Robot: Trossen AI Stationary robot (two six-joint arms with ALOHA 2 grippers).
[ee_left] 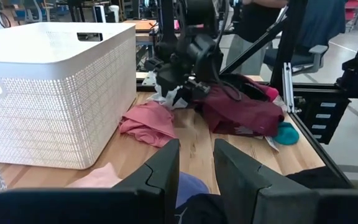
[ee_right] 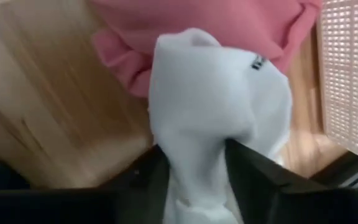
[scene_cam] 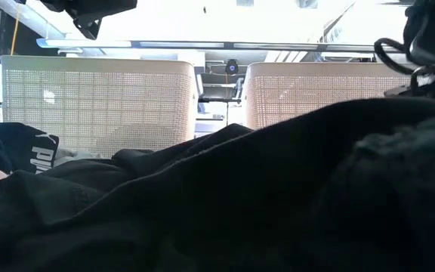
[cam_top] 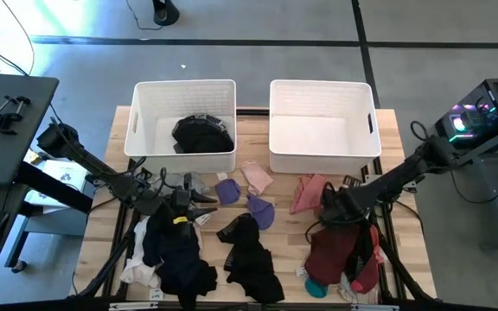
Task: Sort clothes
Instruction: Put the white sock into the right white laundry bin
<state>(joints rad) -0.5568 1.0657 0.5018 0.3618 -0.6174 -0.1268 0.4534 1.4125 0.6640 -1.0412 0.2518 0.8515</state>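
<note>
Closing on a white sock [ee_right: 219,118] w/ the right gripper [ee_right: 194,168], jaws not yet shut, right by the pink garment [ee_right: 216,25] near the right bin [cam_top: 322,125]; lift it clear before swinging over so nothing snags. Left gripper [ee_left: 194,171] waits raised over the surface by the dark pile [cam_top: 180,250], jaws slightly apart, holding nothing.

Clothes lie scattered over the wooden table in front of the left bin [cam_top: 185,117], one item already inside it.

A crumpled black garment [cam_top: 202,134] sits in the left bin. Just in front of that bin lie a pale pink piece [cam_top: 257,177] and two lavender pieces [cam_top: 227,191] and [cam_top: 260,210]. Farther out from it, black garments [cam_top: 251,255] are heaped, with a navy and black pile [cam_top: 178,250] over something white [cam_top: 139,272]. Off towards the other bin lie a pink garment [cam_top: 308,192], a maroon heap [cam_top: 340,250] and a teal scrap [cam_top: 316,288]. A white sock [ee_right: 219,118] lies bunched against the pink garment.
</note>
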